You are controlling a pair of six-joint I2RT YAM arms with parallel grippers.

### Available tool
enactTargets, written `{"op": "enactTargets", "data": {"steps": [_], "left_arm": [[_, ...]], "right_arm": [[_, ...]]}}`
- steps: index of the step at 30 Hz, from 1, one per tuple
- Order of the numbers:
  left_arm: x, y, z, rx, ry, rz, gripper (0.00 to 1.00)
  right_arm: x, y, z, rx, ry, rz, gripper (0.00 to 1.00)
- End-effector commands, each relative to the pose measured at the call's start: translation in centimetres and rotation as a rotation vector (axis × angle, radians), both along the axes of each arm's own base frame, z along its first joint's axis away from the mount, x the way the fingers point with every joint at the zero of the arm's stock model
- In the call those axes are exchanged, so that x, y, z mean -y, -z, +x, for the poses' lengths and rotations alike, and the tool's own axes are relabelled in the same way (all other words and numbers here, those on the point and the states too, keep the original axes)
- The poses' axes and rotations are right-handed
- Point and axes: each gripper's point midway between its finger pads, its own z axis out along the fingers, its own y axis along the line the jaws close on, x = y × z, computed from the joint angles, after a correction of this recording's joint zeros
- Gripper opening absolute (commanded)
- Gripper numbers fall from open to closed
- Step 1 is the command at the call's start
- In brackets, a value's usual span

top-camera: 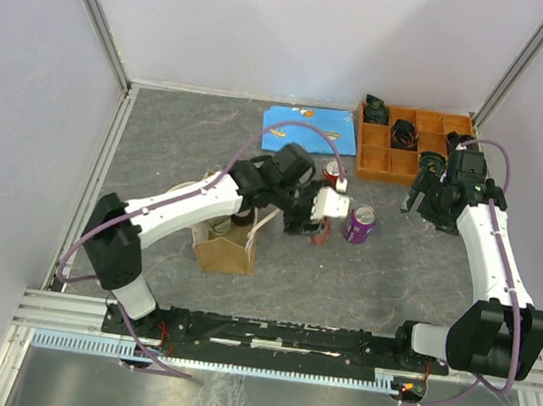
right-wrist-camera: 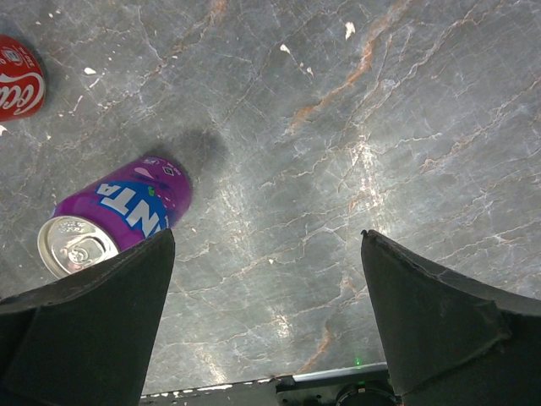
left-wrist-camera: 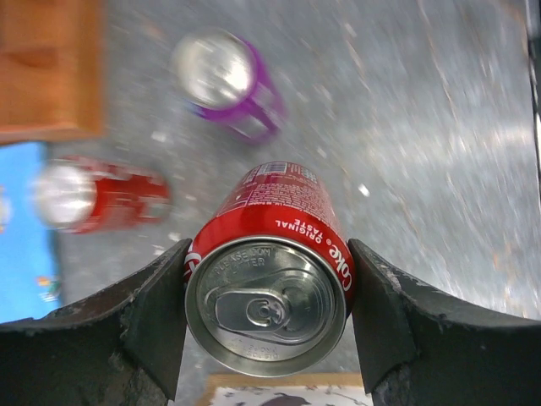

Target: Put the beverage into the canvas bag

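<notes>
My left gripper (top-camera: 311,220) is shut on a red Coke can (left-wrist-camera: 266,288), held top-up toward the wrist camera between both jaws. In the top view the can (top-camera: 320,232) hangs just right of the tan canvas bag (top-camera: 224,250), which stands upright under my left forearm. A strip of the bag's pale face (left-wrist-camera: 283,393) shows below the can. A purple can (top-camera: 360,224) and a second red can (top-camera: 334,174) stand on the table beyond. My right gripper (right-wrist-camera: 266,321) is open and empty over bare table, right of the purple can (right-wrist-camera: 110,220).
An orange compartment tray (top-camera: 376,161) holding dark items sits at the back right. A blue cloth (top-camera: 310,129) lies to its left. The grey table is walled on three sides. The second red can also shows in the right wrist view (right-wrist-camera: 17,80).
</notes>
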Motion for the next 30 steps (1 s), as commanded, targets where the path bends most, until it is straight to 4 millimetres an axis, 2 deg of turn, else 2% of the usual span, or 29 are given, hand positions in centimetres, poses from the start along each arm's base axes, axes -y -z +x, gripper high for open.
{"op": "enactTargets", "data": {"steps": [1,3,5,8,12,15,20,25,30], "left_arm": [[-0.5,-18.2,4.7,0.118,-0.203,-0.492,0.03],[-3.4,-21.1,5.9,0.138,-0.278,-0.558,0.03],[-6.6,-22.8,6.1,0.174,-0.327,-0.592,0.03],[-11.0,-23.7,5.3,0.228,-0.403,-0.601,0.03],[-15.4,-21.0,3.8,0.224,-0.518,-0.491,0.03],[-17.8,-18.5,2.4,0.214,-0.594,-0.419,0.03],[-19.5,-15.0,1.1,0.171,-0.65,-0.348,0.03],[-19.4,-11.3,1.5,0.118,-0.679,-0.317,0.03],[-19.0,-9.0,1.4,0.079,-0.668,-0.295,0.03]], "right_arm": [[-0.1,-0.6,0.4,0.052,0.006,0.012,0.99],[-0.1,-0.4,0.4,0.049,0.005,0.013,0.99],[-0.1,-0.2,0.4,0.046,0.003,0.012,0.99],[-0.2,0.1,0.5,0.043,0.003,0.017,0.99],[-0.4,0.6,0.6,0.041,0.006,0.033,0.99],[-0.5,0.9,0.9,0.041,0.009,0.044,0.99],[-0.8,1.2,1.4,0.042,0.005,0.059,0.99],[-0.9,1.1,1.9,0.04,0.001,0.068,0.99],[-0.3,0.8,1.4,0.03,-0.008,0.025,0.99]]}}
